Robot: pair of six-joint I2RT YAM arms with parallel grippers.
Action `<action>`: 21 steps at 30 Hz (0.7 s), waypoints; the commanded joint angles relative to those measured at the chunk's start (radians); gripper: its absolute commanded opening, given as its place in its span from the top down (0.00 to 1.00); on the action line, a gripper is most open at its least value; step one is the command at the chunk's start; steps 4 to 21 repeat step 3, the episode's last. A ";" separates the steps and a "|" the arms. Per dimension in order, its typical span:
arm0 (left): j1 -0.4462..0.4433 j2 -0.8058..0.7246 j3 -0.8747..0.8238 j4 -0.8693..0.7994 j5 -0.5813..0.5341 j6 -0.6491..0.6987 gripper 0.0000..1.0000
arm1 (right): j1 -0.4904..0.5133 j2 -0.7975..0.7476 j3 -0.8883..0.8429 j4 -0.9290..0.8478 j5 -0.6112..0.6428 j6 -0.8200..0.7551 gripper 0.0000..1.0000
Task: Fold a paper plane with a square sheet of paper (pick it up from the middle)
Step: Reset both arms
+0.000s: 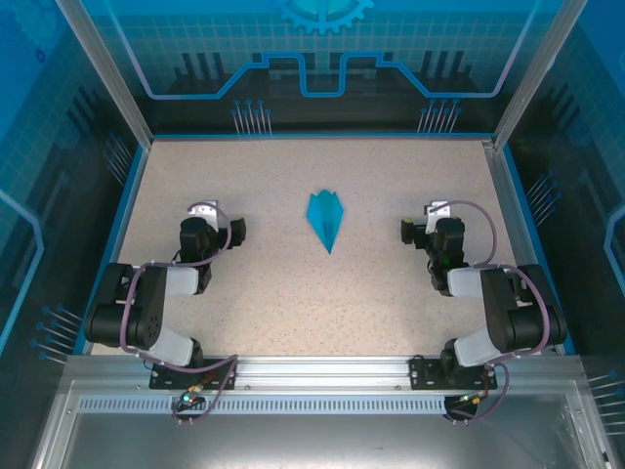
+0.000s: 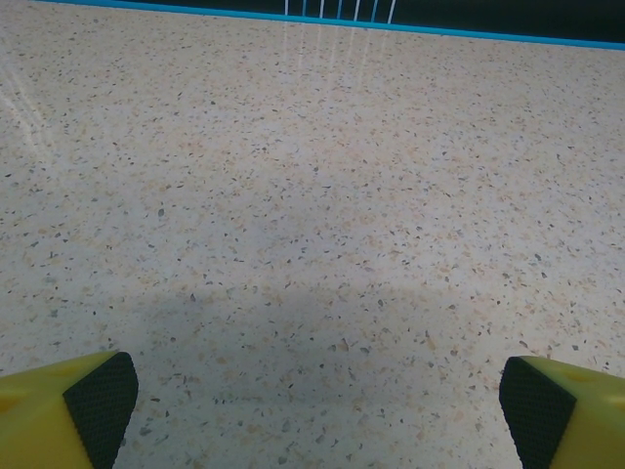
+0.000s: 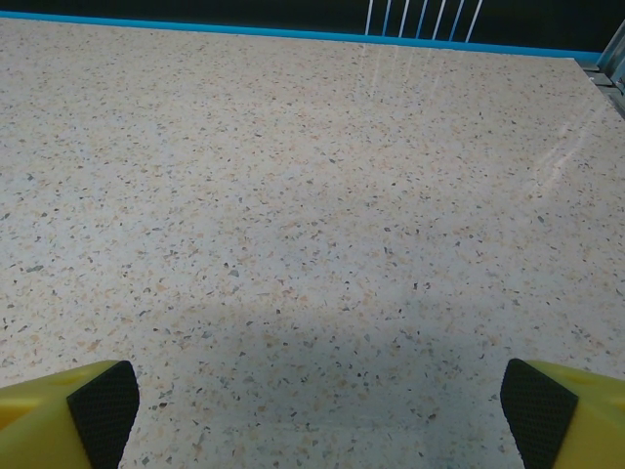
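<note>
Squarely at mid-table, one slim teal-blue paper plane, a folded dart with a centre ridge, lies flat on the speckled beige stone-look table. From the overhead camera its long axis runs from the far side toward the near edge, leaning slightly to the right. The pointed nose faces the near edge, where the arms are bolted, and the wider tail faces the far wall. It is the single piece of paper on the surface, and nothing touches it. Two black robot arms flank it, one on each side and well apart from it. The left gripper is level with the dart on its left, and the right gripper mirrors it on the right. Both point toward the far side of the table. Seen from the left wrist camera, the left gripper stands spread wide. Its two yellow fingers sit at the lower corners of the frame, each faced with a black textured pad. Bare speckled tabletop lies between them, and they hold nothing. The right wrist camera gives the same account of the right gripper. Its two yellow fingers with black pads are parted just as wide over bare table, with nothing in their grasp. A teal-blue border strip edges the far side of the table.
</note>
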 commanded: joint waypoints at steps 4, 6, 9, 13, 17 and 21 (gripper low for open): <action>0.002 0.009 0.025 0.012 0.027 0.022 0.02 | -0.006 0.009 0.019 0.031 -0.011 -0.011 0.00; 0.002 0.009 0.025 0.012 0.027 0.022 0.02 | -0.006 0.009 0.019 0.031 -0.011 -0.011 0.00; 0.002 0.009 0.025 0.012 0.027 0.022 0.02 | -0.006 0.009 0.019 0.031 -0.011 -0.011 0.00; 0.002 0.009 0.025 0.012 0.027 0.022 0.02 | -0.006 0.009 0.019 0.031 -0.011 -0.011 0.00; 0.002 0.009 0.025 0.012 0.027 0.022 0.02 | -0.006 0.009 0.019 0.031 -0.011 -0.011 0.00; 0.002 0.009 0.025 0.012 0.027 0.022 0.02 | -0.006 0.009 0.019 0.031 -0.011 -0.011 0.00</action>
